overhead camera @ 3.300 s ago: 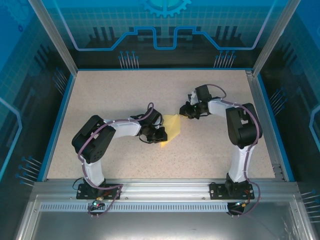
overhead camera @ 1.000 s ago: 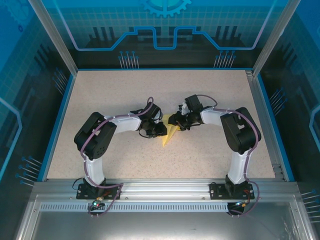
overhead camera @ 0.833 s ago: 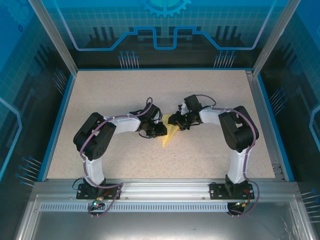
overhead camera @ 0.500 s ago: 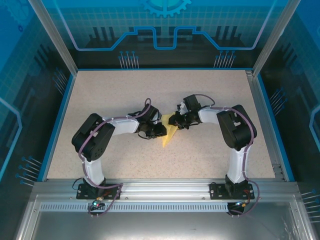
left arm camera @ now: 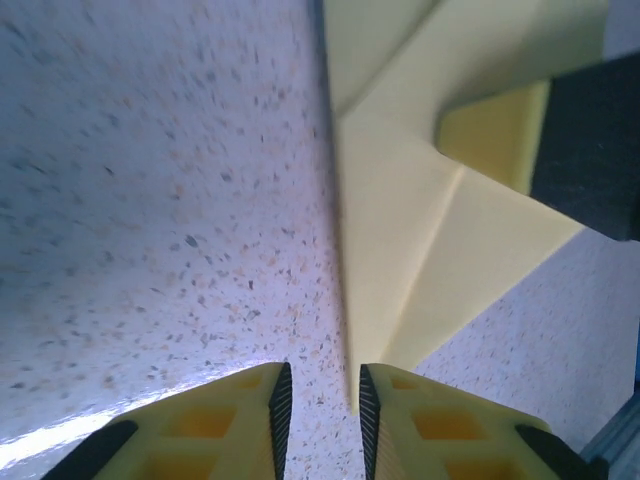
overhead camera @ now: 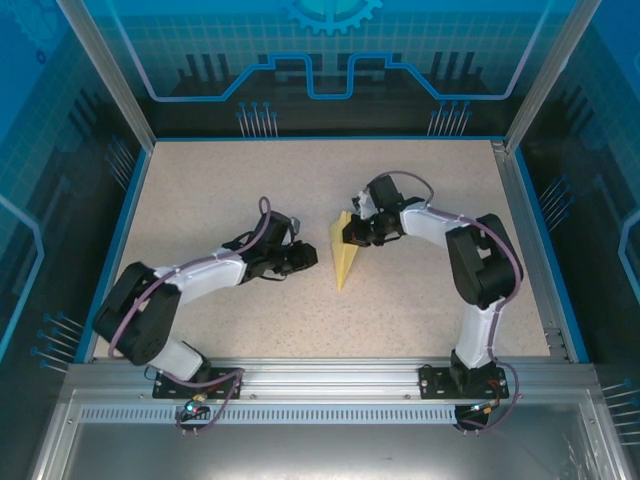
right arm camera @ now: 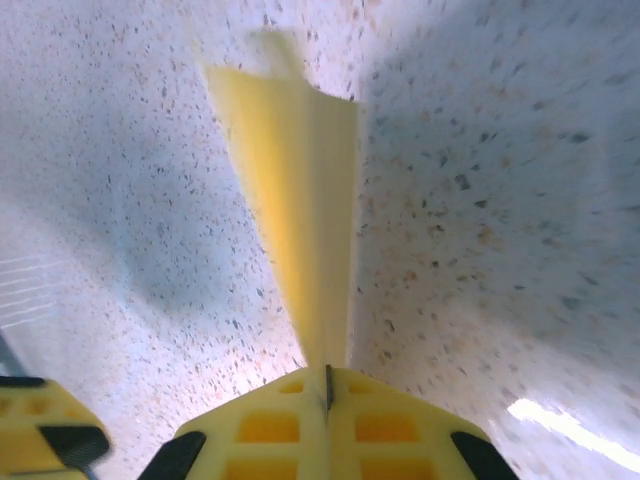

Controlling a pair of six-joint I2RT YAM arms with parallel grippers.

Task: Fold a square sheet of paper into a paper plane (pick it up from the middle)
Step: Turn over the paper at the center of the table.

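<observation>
Setting: Speckled beige counter (overhead camera: pixel 220 190) inside a blue-walled enclosure, viewed from above, with two arms reaching in from the near edge.

Paper plane (overhead camera: pixel 343 262): Sat near the middle of the counter between the two arms. Folded into a slim pale-yellow dart, point toward the near edge, wider end toward the far edge. Showed layered flaps and a long crease in the left wrist view (left arm camera: pixel 400 250). Could not tell whether the point touched the counter.

Right fingers (overhead camera: pixel 354 232): Closed tight on the far, wider end of the paper plane. Seen from the right wrist as yellow pads pressed together, with the folded edge pinched in the seam and the dart (right arm camera: pixel 300 200) stretching away from them.

Left fingers (overhead camera: pixel 303 258): Parted by a narrow gap, with nothing between them. Hovered just left of the paper plane, apart from it, with the dart's point lying just ahead of the gap in the left wrist view.

Handling: Judged very light and thin, limp across the flaps but stiffer along the stacked centre fold. Likely to crumple or spring open under a careless squeeze, and to slide on smooth pads.

Best hold: Probably on the centre crease near the middle, where the layers overlap, rather than on a single loose flap.
</observation>
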